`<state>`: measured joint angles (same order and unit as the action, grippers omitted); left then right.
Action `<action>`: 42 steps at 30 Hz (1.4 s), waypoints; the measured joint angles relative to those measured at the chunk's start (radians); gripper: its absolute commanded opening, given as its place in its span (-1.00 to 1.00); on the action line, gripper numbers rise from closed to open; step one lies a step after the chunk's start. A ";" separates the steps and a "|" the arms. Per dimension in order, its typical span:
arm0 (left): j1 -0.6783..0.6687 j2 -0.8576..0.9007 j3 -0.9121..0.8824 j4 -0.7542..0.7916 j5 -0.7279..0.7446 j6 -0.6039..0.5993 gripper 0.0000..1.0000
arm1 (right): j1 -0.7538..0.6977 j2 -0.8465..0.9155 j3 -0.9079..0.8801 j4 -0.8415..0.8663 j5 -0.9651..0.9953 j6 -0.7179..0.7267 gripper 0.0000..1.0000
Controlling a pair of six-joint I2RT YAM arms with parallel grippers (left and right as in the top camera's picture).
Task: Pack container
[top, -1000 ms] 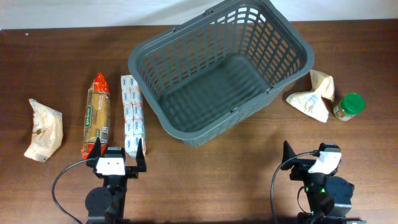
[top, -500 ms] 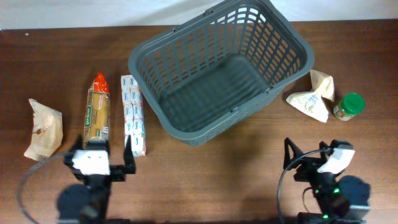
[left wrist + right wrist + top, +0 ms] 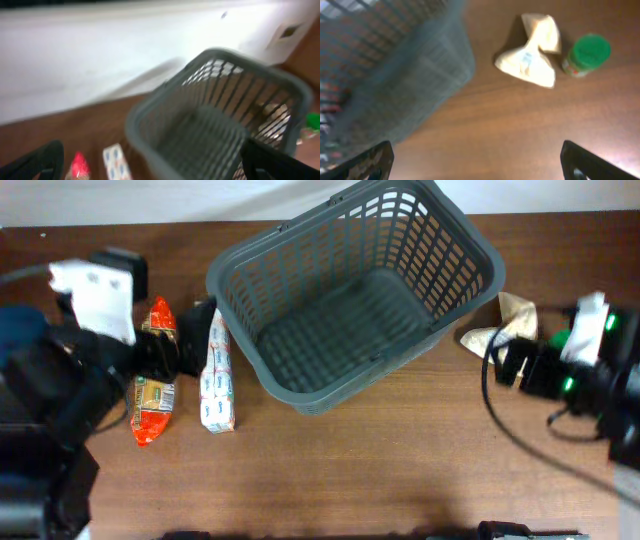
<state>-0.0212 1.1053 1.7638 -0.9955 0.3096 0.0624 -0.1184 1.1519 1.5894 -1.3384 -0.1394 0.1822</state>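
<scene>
One brown table (image 3: 400, 470), container (image 3: 340, 330), white wall (image 3: 100, 60)

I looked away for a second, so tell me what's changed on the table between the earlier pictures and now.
Both arms swung up from the table's near edge. The left gripper is now over the packets left of the basket, and the right gripper is near the beige pouch and green-lidded jar. Both are open and hold nothing. The basket stays empty; the orange-tipped packet, white packet, pouch and jar have not moved.
</scene>
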 measured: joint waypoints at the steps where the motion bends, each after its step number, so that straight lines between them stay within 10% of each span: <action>1: 0.000 0.011 0.028 0.000 0.023 0.000 0.99 | 0.000 0.036 0.059 -0.015 -0.025 -0.001 0.97; 4: 0.000 0.018 0.066 0.020 0.087 0.000 0.90 | -0.001 0.132 0.221 -0.034 -0.145 -0.003 0.69; 5: 0.000 0.016 0.071 0.042 0.115 0.000 0.24 | -0.001 0.158 0.265 -0.016 -0.199 -0.006 0.41; 7: 0.000 0.015 0.076 0.054 0.138 -0.007 -0.39 | -0.001 0.179 0.296 0.008 -0.251 -0.008 0.10; 10: -0.003 0.018 0.079 0.032 0.178 -0.043 -0.96 | -0.001 0.212 0.337 0.068 -0.321 -0.011 -0.48; 14: -0.066 0.047 0.082 -0.072 0.203 -0.065 -0.97 | -0.001 0.235 0.354 0.116 -0.348 0.012 -0.92; 26: -0.611 0.260 0.082 -0.343 -0.104 -0.027 -0.97 | 0.135 0.385 0.359 0.125 -0.200 0.100 -0.92; 42: -0.795 0.395 0.082 -0.515 -0.160 0.006 -0.96 | 0.198 0.561 0.359 0.128 -0.005 0.106 -0.92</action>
<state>-0.8158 1.5002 1.8454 -1.5105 0.1493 0.0681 0.0795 1.7130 1.9488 -1.2102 -0.1444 0.2882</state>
